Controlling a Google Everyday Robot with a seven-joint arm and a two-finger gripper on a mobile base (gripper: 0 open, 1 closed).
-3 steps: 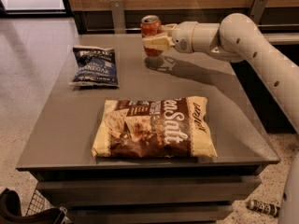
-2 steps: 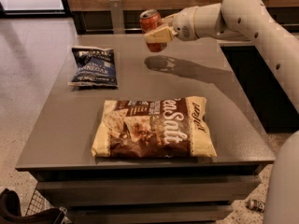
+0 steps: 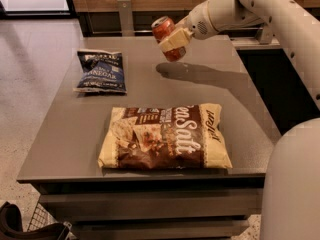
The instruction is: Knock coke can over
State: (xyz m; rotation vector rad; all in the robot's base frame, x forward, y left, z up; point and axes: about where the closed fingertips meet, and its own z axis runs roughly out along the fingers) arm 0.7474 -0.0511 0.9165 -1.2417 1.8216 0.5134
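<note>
The coke can [image 3: 165, 34] is a small red can with a silver top. It hangs tilted in the air above the far middle of the grey table [image 3: 240, 104], clear of the surface, with its shadow on the tabletop below. My gripper [image 3: 172, 40] reaches in from the upper right and is shut on the coke can, its tan fingers [image 3: 175, 38] across the can's body.
A dark blue chip bag [image 3: 101, 72] lies at the table's far left. A large brown and cream chip bag [image 3: 165, 136] lies near the front edge. My white arm [image 3: 280, 19] runs along the right side. A wooden wall stands behind the table.
The gripper has tilted the coke can while holding it above the table; the can's shadow lies apart from it on the tabletop.
</note>
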